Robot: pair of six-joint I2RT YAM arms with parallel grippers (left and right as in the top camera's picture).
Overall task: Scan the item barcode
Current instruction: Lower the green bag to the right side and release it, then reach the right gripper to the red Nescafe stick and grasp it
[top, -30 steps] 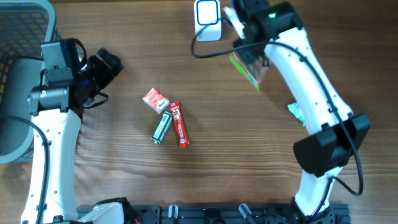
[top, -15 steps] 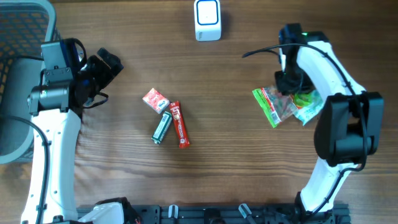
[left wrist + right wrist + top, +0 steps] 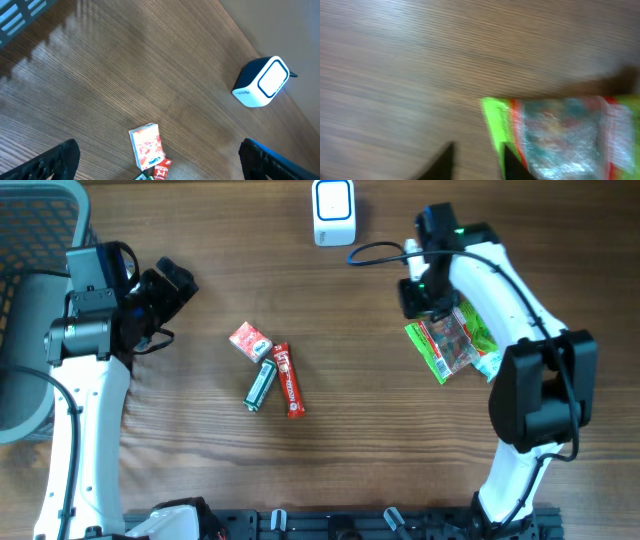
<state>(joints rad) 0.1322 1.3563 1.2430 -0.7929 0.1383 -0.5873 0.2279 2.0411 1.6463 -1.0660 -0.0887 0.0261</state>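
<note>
A clear snack bag with green and red edges (image 3: 450,345) lies flat on the table at the right. In the blurred right wrist view the bag (image 3: 560,135) lies just right of my fingers. My right gripper (image 3: 418,298) hovers at the bag's upper left corner. Its jaws (image 3: 477,152) stand a little apart with only wood between them, holding nothing. The white and blue barcode scanner (image 3: 333,212) stands at the back middle. My left gripper (image 3: 165,290) rests wide open at the left, its jaws (image 3: 160,162) empty.
A small red and white box (image 3: 250,340), a green stick pack (image 3: 261,385) and a red Nescafe stick (image 3: 289,380) lie together left of centre. A teal packet (image 3: 490,362) peeks from under the bag. A grey basket (image 3: 40,220) stands at the far left.
My right arm carried the bag from beside the scanner down to the right, let it go onto the table and moved up-left off it, its jaws narrowing. The left arm has not moved.
</note>
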